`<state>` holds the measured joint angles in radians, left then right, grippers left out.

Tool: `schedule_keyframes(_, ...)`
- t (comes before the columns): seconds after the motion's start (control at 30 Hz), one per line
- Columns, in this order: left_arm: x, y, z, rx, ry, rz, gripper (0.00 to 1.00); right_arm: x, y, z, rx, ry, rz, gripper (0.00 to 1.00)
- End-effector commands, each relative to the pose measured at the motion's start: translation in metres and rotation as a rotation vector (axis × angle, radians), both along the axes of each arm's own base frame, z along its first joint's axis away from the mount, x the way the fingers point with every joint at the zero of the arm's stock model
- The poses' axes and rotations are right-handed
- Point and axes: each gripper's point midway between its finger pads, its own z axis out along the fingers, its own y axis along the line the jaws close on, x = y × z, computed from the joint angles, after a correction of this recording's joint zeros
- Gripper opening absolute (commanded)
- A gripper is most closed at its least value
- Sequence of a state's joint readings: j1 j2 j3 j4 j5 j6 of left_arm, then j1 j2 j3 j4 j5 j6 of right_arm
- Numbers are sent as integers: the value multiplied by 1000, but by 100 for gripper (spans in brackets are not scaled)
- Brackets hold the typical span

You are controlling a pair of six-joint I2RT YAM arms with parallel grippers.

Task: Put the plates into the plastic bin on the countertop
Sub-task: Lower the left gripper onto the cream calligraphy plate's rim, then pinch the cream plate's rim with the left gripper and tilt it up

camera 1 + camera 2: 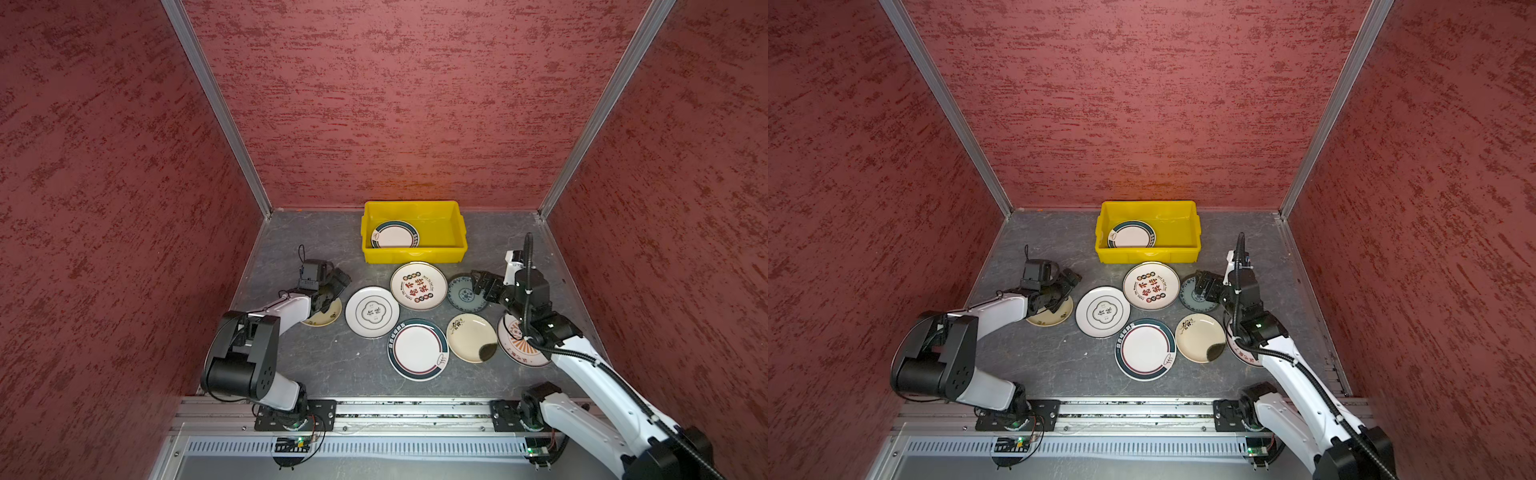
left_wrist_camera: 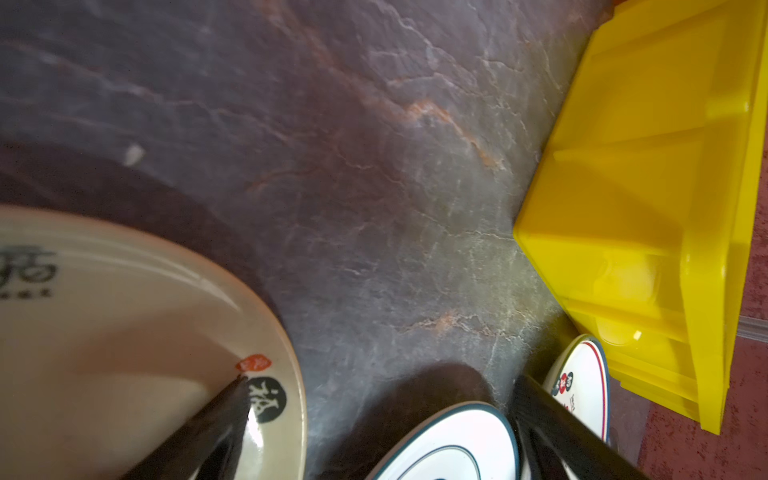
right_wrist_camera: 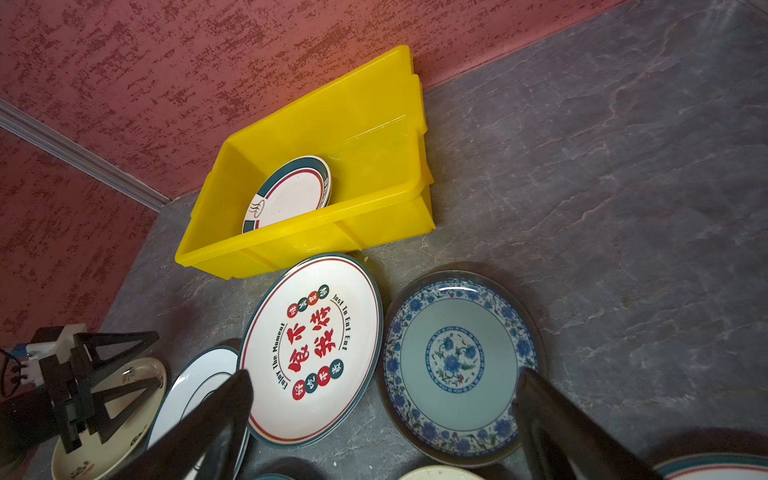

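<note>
The yellow plastic bin stands at the back of the grey countertop and holds a teal-rimmed plate. In front of it lie several plates: red-character, blue-grey patterned, white with a teal emblem, teal-rimmed, cream with a dark blot, and one partly under the right arm. My left gripper hangs open over the edge of a cream plate, one finger above it. My right gripper is open above the blue-grey plate.
Red textured walls close in the back and both sides. Aluminium rails with both arm bases run along the front edge. The left arm's elbow rises at the front left. The bin's right half holds no plate.
</note>
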<state>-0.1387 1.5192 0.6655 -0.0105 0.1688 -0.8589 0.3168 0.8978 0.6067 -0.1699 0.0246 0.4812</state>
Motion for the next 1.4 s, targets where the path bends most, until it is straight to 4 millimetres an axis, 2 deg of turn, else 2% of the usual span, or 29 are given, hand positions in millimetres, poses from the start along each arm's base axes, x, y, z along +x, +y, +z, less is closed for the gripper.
schedule_keyframes(0.0,-36,-15,-37,-16,159,-71,99,-1,-6,12,-15,-25,-24,99)
schedule_keyframes(0.1,-38,-14,-26,7,132,-73,99,-2,-7,14,-15,-31,-28,99)
schedule_keyframes(0.27,-42,-3,8,84,68,-72,99,-3,-7,15,-6,-35,-29,99)
schedule_keyframes(0.43,-51,16,43,154,3,-34,99,-2,-3,18,17,-41,-12,99)
schedule_keyframes(0.53,-60,31,51,148,-14,12,99,-3,5,24,36,-69,35,99)
schedule_keyframes(0.67,-71,53,48,129,2,80,99,-9,18,35,80,-119,109,99)
schedule_keyframes(0.8,-80,64,36,40,29,143,99,-14,18,40,88,-136,115,99)
schedule_keyframes(1.0,-90,70,16,-53,71,199,99,-18,13,40,76,-133,102,99)
schedule_keyframes(1.23,-89,75,6,-124,39,246,100,-26,5,41,74,-141,73,99)
schedule_keyframes(1.3,-88,76,3,-136,35,254,98,-28,4,42,74,-143,70,99)
schedule_keyframes(1.37,-86,77,2,-135,19,248,90,-30,3,41,74,-145,69,99)
